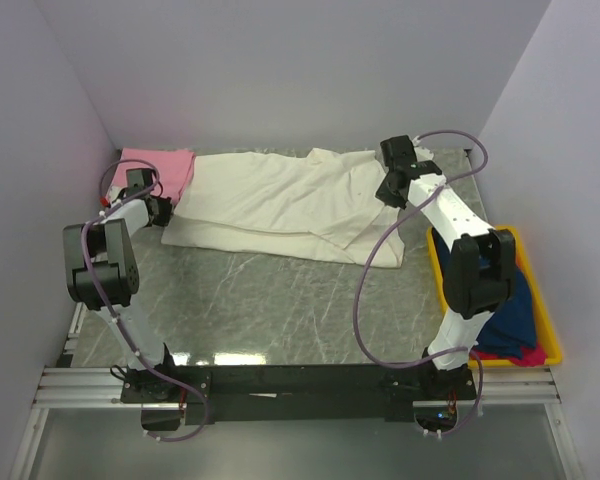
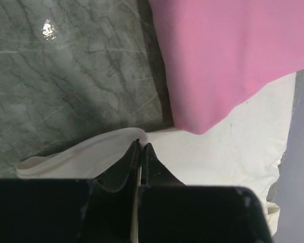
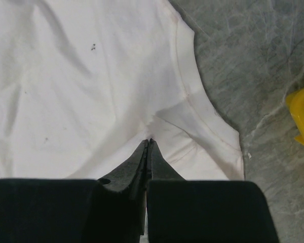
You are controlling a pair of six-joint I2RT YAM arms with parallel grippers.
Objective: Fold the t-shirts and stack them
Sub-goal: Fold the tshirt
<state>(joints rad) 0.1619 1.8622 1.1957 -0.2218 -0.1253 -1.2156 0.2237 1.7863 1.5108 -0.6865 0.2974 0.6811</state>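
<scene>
The cream-white t-shirt (image 1: 270,200) lies spread across the far half of the table (image 1: 270,310), its long axis running left to right, nearly parallel to the back wall. Its near edge slants slightly toward the arms at the right end. That near edge shows two layers, so the cloth is doubled over there. A short sleeve with a stitched hem sits at the right end, seen close in the right wrist view; the collar cannot be made out. The left gripper (image 2: 141,149) has its fingers pressed together on a rolled edge of the shirt at its left end, with a thin strip of cream cloth showing between them. The right gripper (image 3: 148,146) is likewise pinched on the shirt just beside the sleeve seam, and creases fan out from its tips. From above, the left gripper (image 1: 160,210) and the right gripper (image 1: 390,190) sit at opposite ends of the garment. The pink t-shirt (image 1: 160,165) lies folded in the far left corner, touching the cream one; in the left wrist view its corner (image 2: 228,55) laps over the cream cloth. At the right edge of the table stands a yellow bin (image 1: 435,265), holding a dark blue garment (image 1: 510,305) and a bit of magenta cloth (image 1: 525,355).
</scene>
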